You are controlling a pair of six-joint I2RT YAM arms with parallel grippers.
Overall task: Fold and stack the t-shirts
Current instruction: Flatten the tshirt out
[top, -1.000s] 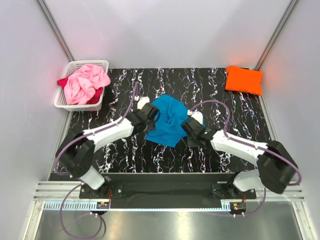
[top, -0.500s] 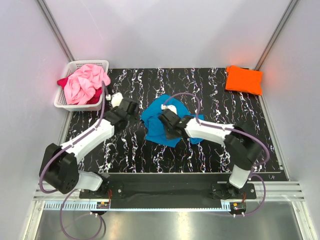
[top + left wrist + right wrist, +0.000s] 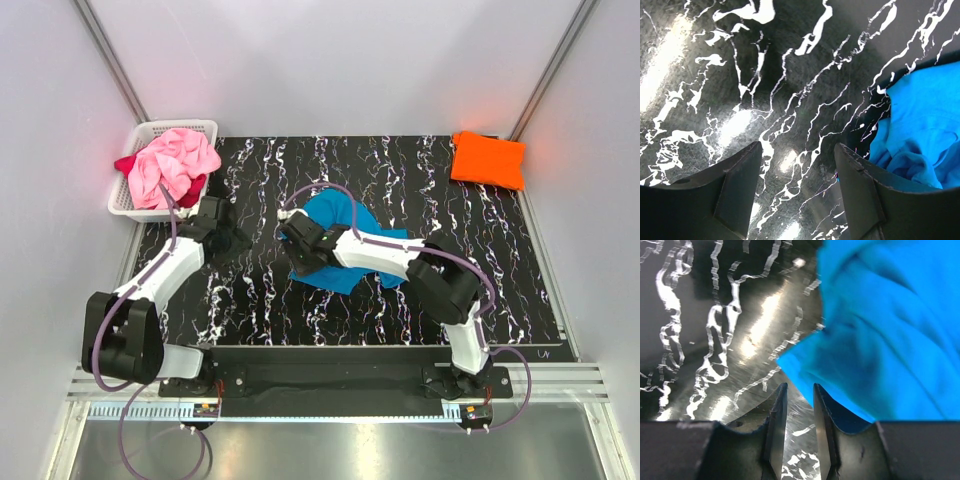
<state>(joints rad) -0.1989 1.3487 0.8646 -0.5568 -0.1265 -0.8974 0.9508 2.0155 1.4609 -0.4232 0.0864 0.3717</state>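
From above, your turquoise t-shirt [image 3: 340,215] lies rumpled well right of the basket [image 3: 150,128], with the right tool [image 3: 300,262] at its basket-side edge; dragging there would bunch it further. In the left wrist view, the left tool [image 3: 797,147] is spread and empty over bare table [image 3: 715,75]. In the right wrist view, the fingers stand narrowly apart with nothing between them and the cloth corner just beyond, so closing now may miss it.

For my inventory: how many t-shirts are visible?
4: turquoise blue cloth t-shirt mid-table; folded bright orange t-shirt, far right corner; light pink t-shirt over dark red t-shirt in the white plastic lattice basket. Others may hide underneath.
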